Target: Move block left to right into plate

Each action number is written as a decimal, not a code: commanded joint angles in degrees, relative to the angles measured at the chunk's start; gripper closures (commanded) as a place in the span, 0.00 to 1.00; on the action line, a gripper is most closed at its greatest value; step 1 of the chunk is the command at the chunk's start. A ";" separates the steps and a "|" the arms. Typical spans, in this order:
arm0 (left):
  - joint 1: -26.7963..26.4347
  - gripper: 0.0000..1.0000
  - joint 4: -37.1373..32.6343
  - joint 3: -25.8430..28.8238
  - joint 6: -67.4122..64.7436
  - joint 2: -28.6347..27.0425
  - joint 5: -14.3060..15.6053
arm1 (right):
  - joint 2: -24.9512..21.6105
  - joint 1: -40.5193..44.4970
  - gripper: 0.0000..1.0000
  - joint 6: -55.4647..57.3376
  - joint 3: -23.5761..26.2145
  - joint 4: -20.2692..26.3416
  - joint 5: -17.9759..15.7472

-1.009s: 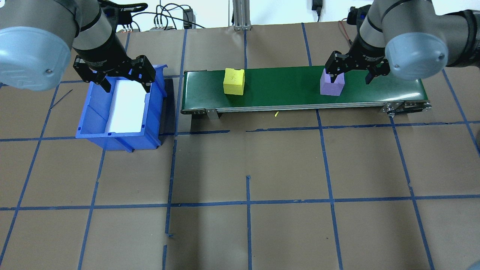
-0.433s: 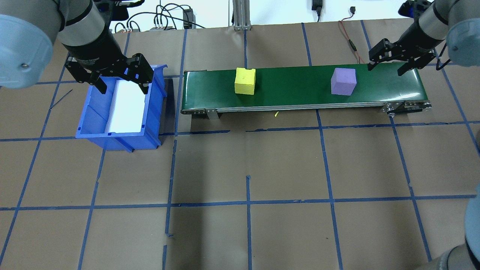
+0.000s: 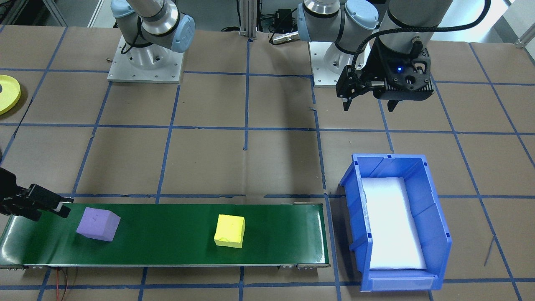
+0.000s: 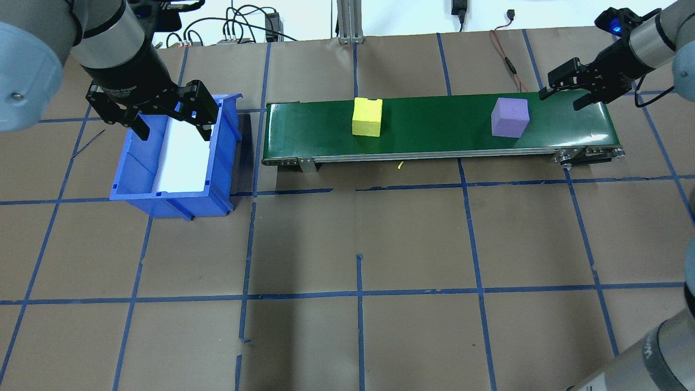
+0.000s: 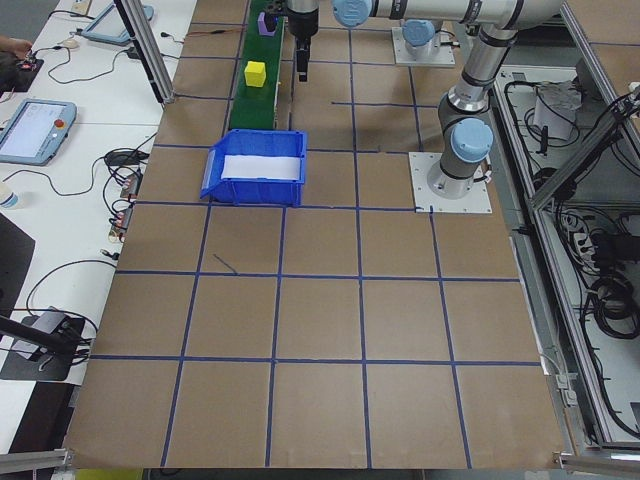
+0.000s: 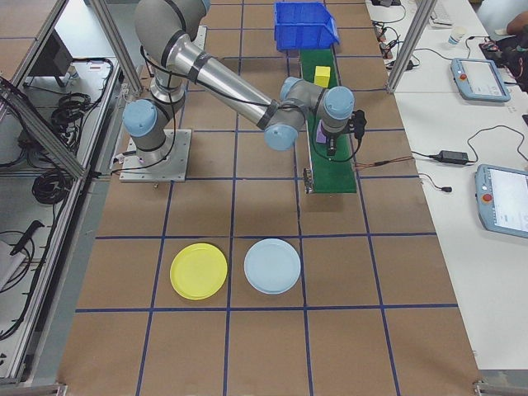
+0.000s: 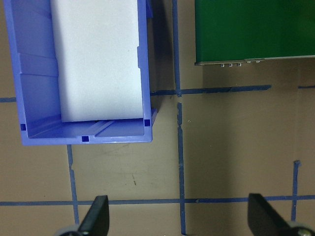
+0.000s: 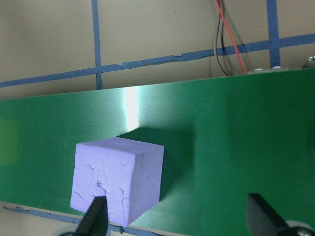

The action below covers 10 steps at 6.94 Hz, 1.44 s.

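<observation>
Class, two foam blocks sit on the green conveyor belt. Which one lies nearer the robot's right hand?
The purple block: it sits at the belt's end beside the open right hand. The yellow block sits mid-belt, farther off.

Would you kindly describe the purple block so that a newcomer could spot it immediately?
Find the long green conveyor belt. Two blocks sit on it; the purple block is nearest the right gripper, unlike the yellow block mid-belt.

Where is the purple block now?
In the overhead view the purple block sits on the belt near its right end, beside the open right gripper.
</observation>
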 commanded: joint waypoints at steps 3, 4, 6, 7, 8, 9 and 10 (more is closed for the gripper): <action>0.02 0.00 -0.05 -0.12 0.02 0.04 -0.03 | 1.07 -0.61 0.00 1.69 0.38 0.15 3.35; 0.02 0.00 -0.05 -0.12 -0.07 0.04 -0.03 | 1.33 -0.61 0.00 5.97 0.29 0.07 3.01; 0.02 0.00 -0.05 -0.12 -0.07 0.04 -0.03 | 1.60 -0.61 0.00 6.89 0.38 -0.19 2.74; 0.02 0.00 -0.05 -0.12 -0.07 0.04 0.06 | 2.38 -0.61 0.00 8.28 0.03 -0.28 2.39; 0.02 0.00 -0.05 -0.12 -0.07 0.04 -0.03 | 2.39 -0.61 0.00 9.87 0.03 -0.46 2.39; 0.02 0.00 -0.05 -0.04 -0.07 0.04 -0.03 | 2.56 -0.69 0.00 9.88 0.20 -1.07 1.78; 0.02 0.00 -0.05 -0.12 -0.07 0.04 -0.03 | 2.74 -0.61 0.01 9.88 0.29 -1.51 -1.19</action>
